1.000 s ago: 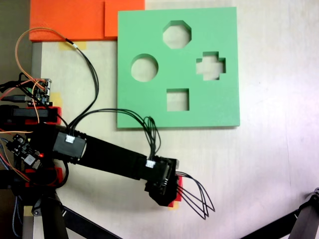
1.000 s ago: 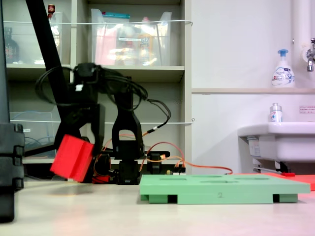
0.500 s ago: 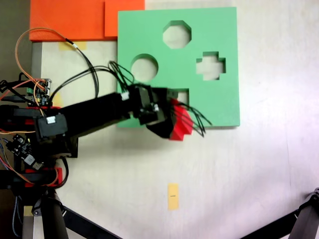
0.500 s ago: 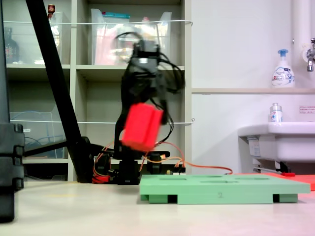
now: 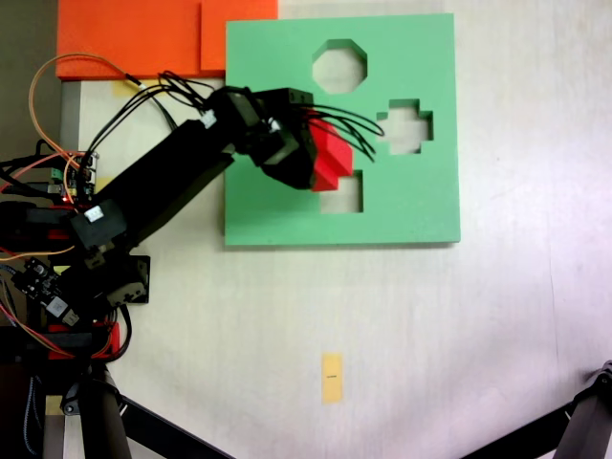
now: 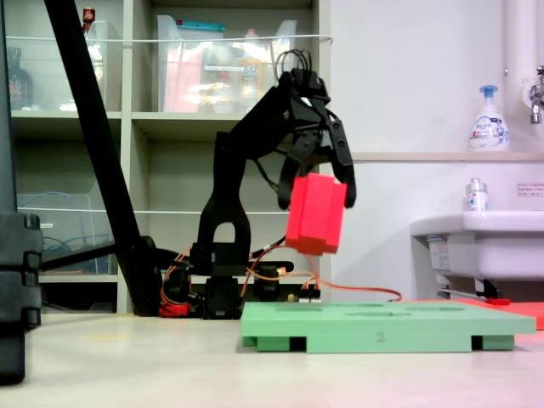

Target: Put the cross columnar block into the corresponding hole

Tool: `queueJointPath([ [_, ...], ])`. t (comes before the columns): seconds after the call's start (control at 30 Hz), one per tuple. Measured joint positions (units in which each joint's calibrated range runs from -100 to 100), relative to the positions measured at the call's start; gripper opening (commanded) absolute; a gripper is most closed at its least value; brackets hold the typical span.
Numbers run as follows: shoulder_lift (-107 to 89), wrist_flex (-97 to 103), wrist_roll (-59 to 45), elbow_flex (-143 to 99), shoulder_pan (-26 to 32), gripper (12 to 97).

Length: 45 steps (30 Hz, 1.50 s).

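Note:
My gripper point(image 5: 320, 153) point(image 6: 316, 191) is shut on the red cross columnar block point(image 5: 332, 158) point(image 6: 316, 214) and holds it high in the air over the green foam board point(image 5: 287, 206) point(image 6: 382, 327). From above, the block hangs over the board's middle, between the round cutout and the square cutout point(image 5: 346, 196). The plus-shaped hole point(image 5: 405, 130) lies open to the right of the block in that view. From the side, the block hangs nearly upright, well clear of the board's top.
The board also has an octagonal cutout point(image 5: 339, 65). Orange foam sheets point(image 5: 134, 38) lie at the top left. A yellow tape mark point(image 5: 331, 377) sits on the table below the board. The arm's base and wiring point(image 5: 67, 268) stand at the left.
The arm has swung from the yellow tape mark up and over the board, carrying the red block from low near the table to high above the board's middle.

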Motion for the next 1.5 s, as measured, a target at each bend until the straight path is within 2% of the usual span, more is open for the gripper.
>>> queueJointPath([
  [0.5,14.09,18.31,-0.49,0.00,-1.12,37.9],
  [0.8,23.94,18.99,-0.68,11.76,-0.98,37.9],
  [1.5,30.64,20.66,-0.73,12.74,0.00,38.0],
])
